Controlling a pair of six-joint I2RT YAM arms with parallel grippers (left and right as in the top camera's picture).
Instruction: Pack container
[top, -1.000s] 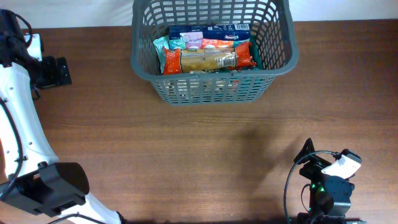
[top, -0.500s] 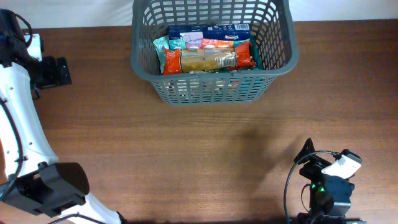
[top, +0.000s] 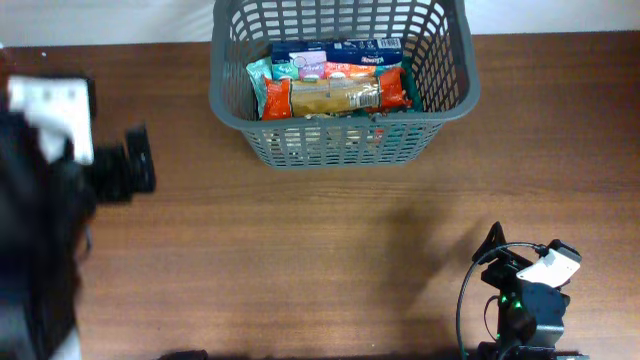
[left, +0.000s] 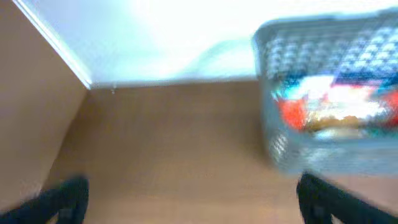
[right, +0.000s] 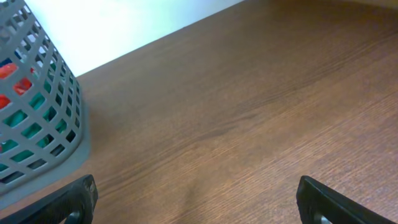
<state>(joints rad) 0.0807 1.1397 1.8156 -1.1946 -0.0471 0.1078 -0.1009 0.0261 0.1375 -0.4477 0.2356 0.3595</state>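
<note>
The dark grey lattice container (top: 452, 104) stands at the table's far middle and holds several snack packets: a blue box (top: 337, 50), a long orange and tan packet (top: 335, 95) and a teal one. It also shows blurred in the left wrist view (left: 273, 140) and at the left edge of the right wrist view (right: 62, 124). My left gripper (top: 135, 172) is open and empty over the table's left side, blurred by motion (left: 193, 202). My right gripper (top: 497, 250) is open and empty at the near right (right: 196, 202).
The wooden table (top: 320, 250) ends at a white surface behind the container. The left arm's black body (top: 40, 250) covers the table's left edge. The right arm's base (top: 525, 310) sits at the near right edge.
The left arm has swung fast upward over the table's left side; its gripper now sits higher and slightly further right. The right arm and container have not moved.
</note>
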